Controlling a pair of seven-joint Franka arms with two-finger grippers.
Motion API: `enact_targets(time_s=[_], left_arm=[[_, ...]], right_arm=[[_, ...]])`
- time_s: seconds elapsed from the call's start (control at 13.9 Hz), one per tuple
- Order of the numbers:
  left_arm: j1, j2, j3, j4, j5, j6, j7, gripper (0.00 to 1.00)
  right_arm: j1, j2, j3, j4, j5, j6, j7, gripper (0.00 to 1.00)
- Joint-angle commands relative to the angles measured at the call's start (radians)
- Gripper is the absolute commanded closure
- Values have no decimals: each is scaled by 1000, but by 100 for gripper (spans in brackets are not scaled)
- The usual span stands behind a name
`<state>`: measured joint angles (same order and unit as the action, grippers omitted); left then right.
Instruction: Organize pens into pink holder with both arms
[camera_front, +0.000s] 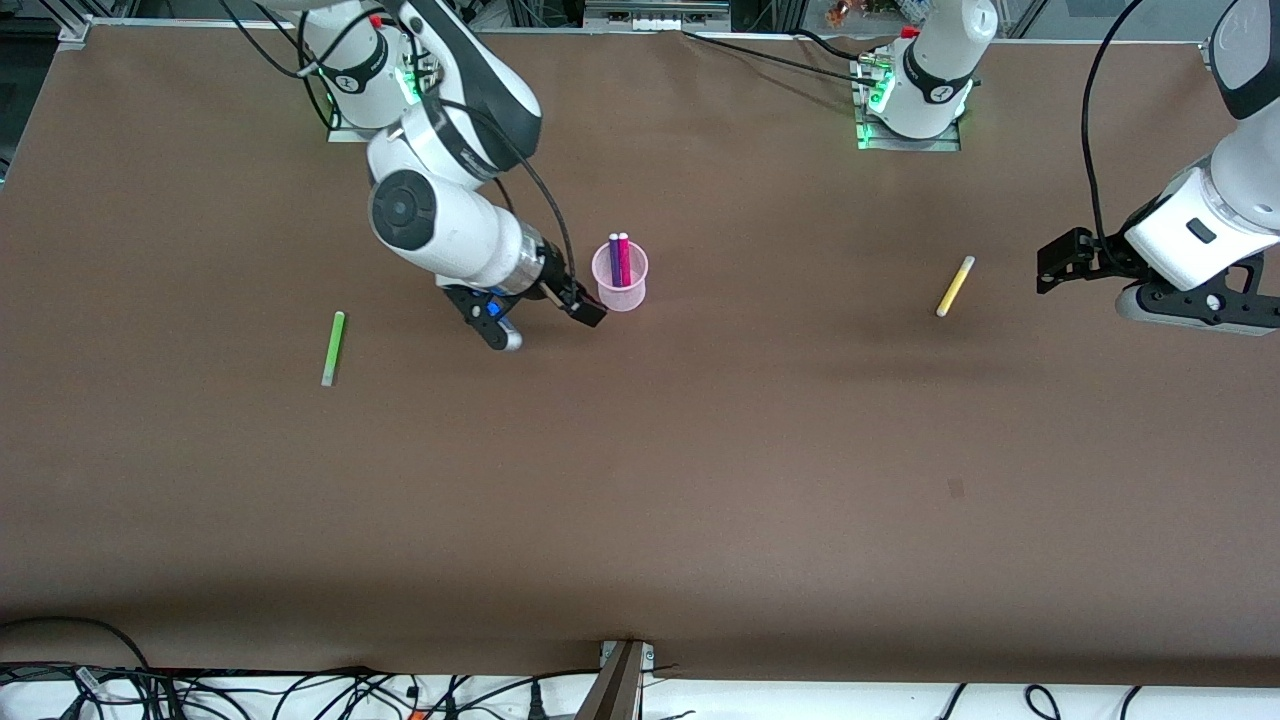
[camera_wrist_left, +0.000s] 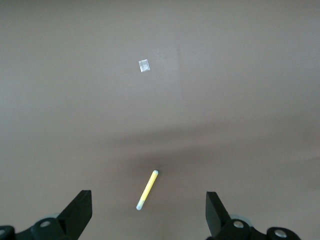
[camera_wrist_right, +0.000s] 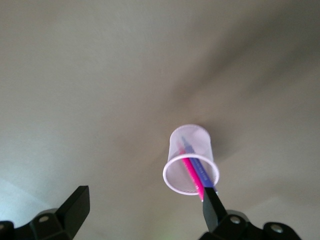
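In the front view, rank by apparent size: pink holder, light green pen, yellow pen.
1. pink holder, standing, widest by far
2. and 3. light green pen and yellow pen, both lying flat; green looks slightly longer, too close to rank them.

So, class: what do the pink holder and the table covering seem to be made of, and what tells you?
Pink holder: probably thin translucent plastic, since the magenta pen and purple pen show through its wall; smooth finish.
Table covering: looks like matte brown paper or fabric sheet, with no glare; which one is unclear.
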<state>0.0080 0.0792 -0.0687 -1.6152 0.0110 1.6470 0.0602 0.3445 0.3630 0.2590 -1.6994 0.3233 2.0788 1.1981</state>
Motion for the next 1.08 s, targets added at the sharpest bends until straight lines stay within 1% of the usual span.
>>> enact_targets(time_s=[0.0,0.14,0.36,0.43,0.5,0.72,0.79,0.87,1.01], left_arm=[[0,11,0,28,-2,-10,10,0],[0,13,0,28,-2,-10,10,0],[0,19,1,28,-2,-10,10,0],[0,19,0,29,-2,-10,10,0],[0,20,1,29,-3,-10,10,0],[0,19,1,29,-2,-10,10,0],[0,20,1,29,-2,-10,10,0],[0,20,1,29,-3,-10,9,0],[-2,19,-2,34,-2,-10,7,0]], right_arm=[[2,-107,-75,-26,-20,-96,-191,0],[2,-166,-150,-37,-39,-173,-360,0],[2,-274,-269,-66,-46,-285,-666,0],[2,-304,-300,-74,-76,-311,-758,0],[2,-334,-325,-75,-134,-342,-840,0],[4,-397,-388,-78,-223,-408,-1040,0],[2,-404,-402,-78,-254,-411,-1096,0],[2,-404,-420,-74,-263,-414,-1155,0],[2,-389,-426,-56,-289,-414,-1224,0]])
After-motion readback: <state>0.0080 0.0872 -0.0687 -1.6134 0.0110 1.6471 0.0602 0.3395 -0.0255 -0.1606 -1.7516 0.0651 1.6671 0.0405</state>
